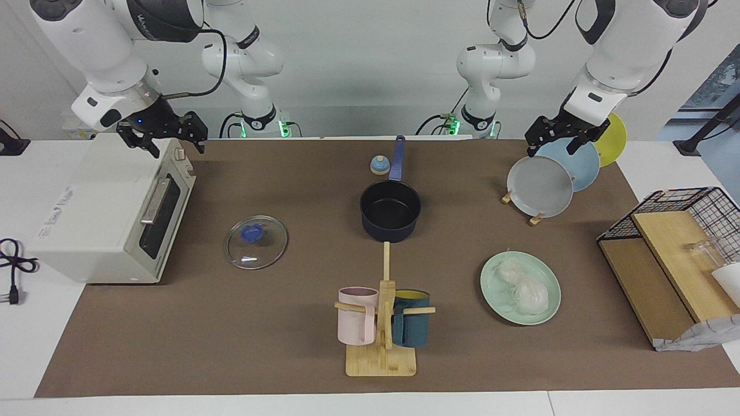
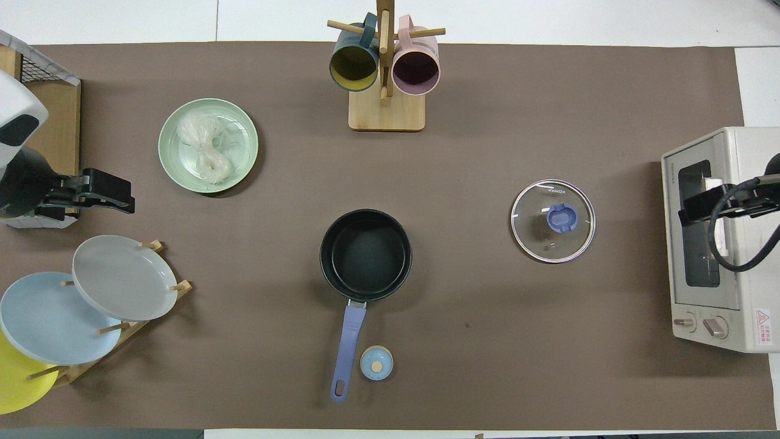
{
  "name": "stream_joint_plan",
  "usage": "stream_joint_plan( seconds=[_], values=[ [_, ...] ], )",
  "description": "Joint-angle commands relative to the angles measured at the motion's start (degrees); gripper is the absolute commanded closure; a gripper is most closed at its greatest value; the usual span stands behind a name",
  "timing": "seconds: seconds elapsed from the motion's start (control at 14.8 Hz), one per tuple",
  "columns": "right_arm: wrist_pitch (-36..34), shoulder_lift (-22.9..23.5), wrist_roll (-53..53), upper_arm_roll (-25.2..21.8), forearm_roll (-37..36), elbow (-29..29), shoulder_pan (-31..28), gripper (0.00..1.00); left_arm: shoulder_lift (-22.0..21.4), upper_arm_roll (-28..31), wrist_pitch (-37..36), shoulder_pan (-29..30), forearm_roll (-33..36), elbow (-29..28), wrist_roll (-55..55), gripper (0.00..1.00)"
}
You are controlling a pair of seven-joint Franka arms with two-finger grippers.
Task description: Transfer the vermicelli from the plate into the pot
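Note:
Two whitish nests of vermicelli (image 1: 523, 286) (image 2: 204, 146) lie on the mint-green plate (image 1: 496, 300) (image 2: 244, 129), toward the left arm's end of the table. The dark navy pot (image 1: 390, 211) (image 2: 365, 256) stands empty mid-table, nearer to the robots than the plate, its blue handle pointing toward them. My left gripper (image 1: 552, 147) (image 2: 125, 198) is open and empty, raised over the plate rack's edge. My right gripper (image 1: 176, 145) (image 2: 691, 210) is open and empty, raised over the toaster oven.
A glass lid (image 1: 256, 241) lies between the pot and the toaster oven (image 1: 110, 214). A mug tree (image 1: 381, 323) stands farther from the robots than the pot. A rack holds grey (image 1: 540, 185), light blue and yellow plates. A small blue knob (image 1: 380, 166) sits beside the handle. A wire basket (image 1: 676, 242) is at the left arm's end.

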Motion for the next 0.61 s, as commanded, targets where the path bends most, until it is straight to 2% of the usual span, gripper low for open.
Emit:
stream_joint_plan(
  seconds=[0.0, 0.4, 0.54],
  values=[
    [0.6, -0.6, 1.0, 0.2, -0.1, -0.3, 0.1, 0.0, -0.5, -0.2, 0.6, 0.1, 1.0, -0.3, 0.1, 0.0],
    [1.3, -0.7, 1.0, 0.4, 0.0, -0.5, 0.2, 0.0, -0.2, -0.2, 3.5, 0.1, 0.7, -0.8, -1.3, 0.0],
    [4.2, -2.3, 0.7, 0.7, 0.0, -4.2, 0.3, 0.0, 2.1, -0.2, 4.9, 0.2, 0.4, -0.1, -1.9, 0.0]
  ],
)
